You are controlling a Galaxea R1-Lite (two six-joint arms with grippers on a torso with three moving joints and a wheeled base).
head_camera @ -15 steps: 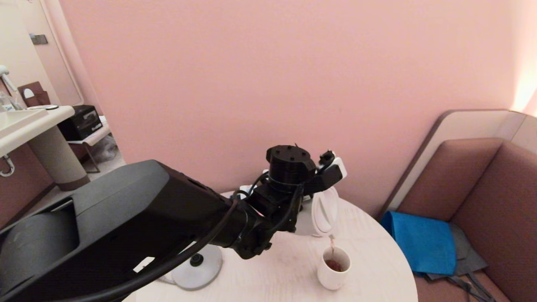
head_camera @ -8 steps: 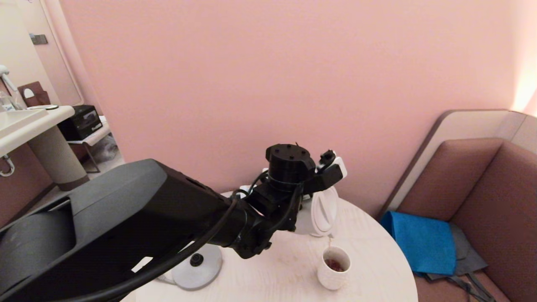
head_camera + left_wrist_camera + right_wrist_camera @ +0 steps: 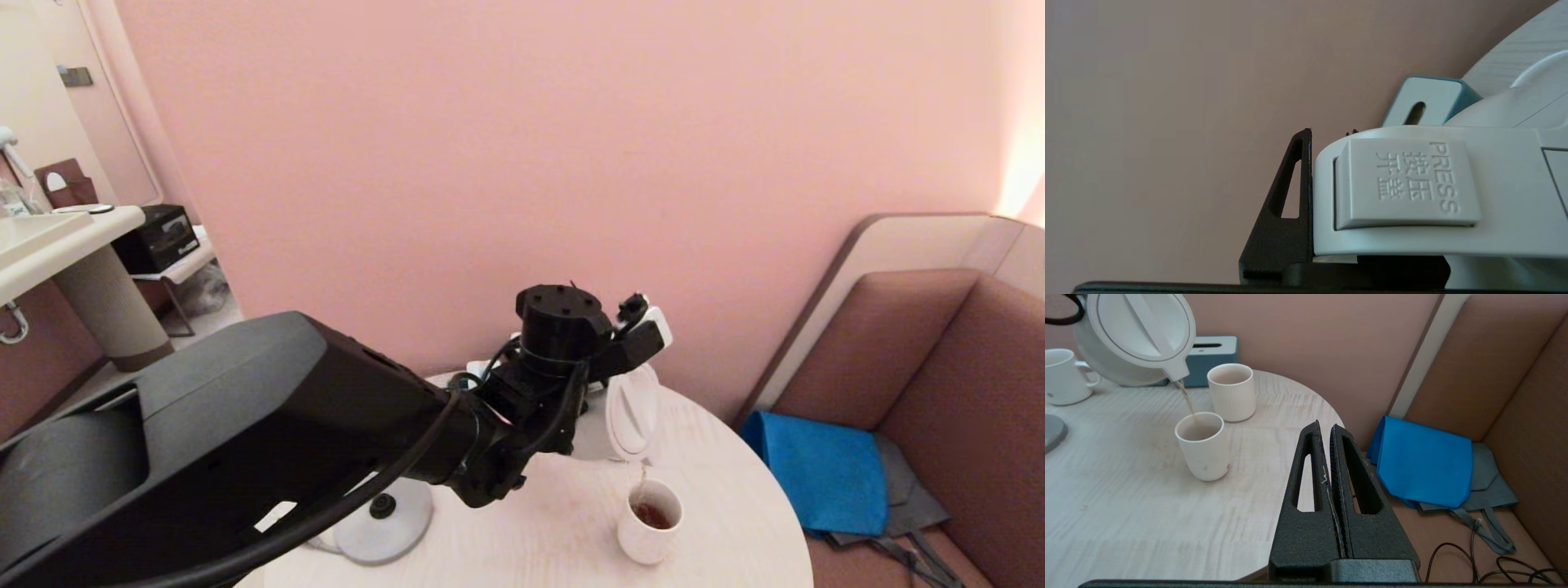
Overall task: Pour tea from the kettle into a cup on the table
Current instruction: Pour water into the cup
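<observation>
The small plain white ceramic cup (image 3: pixel 1201 446) stands on the round, pale wood-grain desk (image 3: pixel 1126 506), near its edge on the bench side, and holds a shallow pool of dark reddish-brown tea (image 3: pixel 651 514). A thin stream of tea (image 3: pixel 1186 401) falls into it from the short spout of the white plastic electric kettle (image 3: pixel 1137 337), which hangs tilted above and just behind the cup, its flat round lid facing outward. The left tool (image 3: pixel 633 327) pinches the kettle's handle up top; in the left wrist view one black finger (image 3: pixel 1286 212) lies flat against the handle beside a grey button marked PRESS. The left arm's bulky black links cross the head view and hide much of the desk's near left side and part of the kettle.

Just behind the cup stands a ribbed white tumbler (image 3: pixel 1231 392), apart from it; what it holds cannot be made out. Behind that sits a teal tissue box (image 3: pixel 1210 355), and farther left a white mug with a loop handle (image 3: pixel 1063 377). The kettle's round grey base (image 3: pixel 384 518) lies bare on the desk's left part. The right tool (image 3: pixel 1327 437) hangs off the desk's edge, its fingers pressed together on nothing. Beyond it, a blue folded cloth (image 3: pixel 1423 461) lies on a grey bag (image 3: pixel 1488 486) on the brown bench.
</observation>
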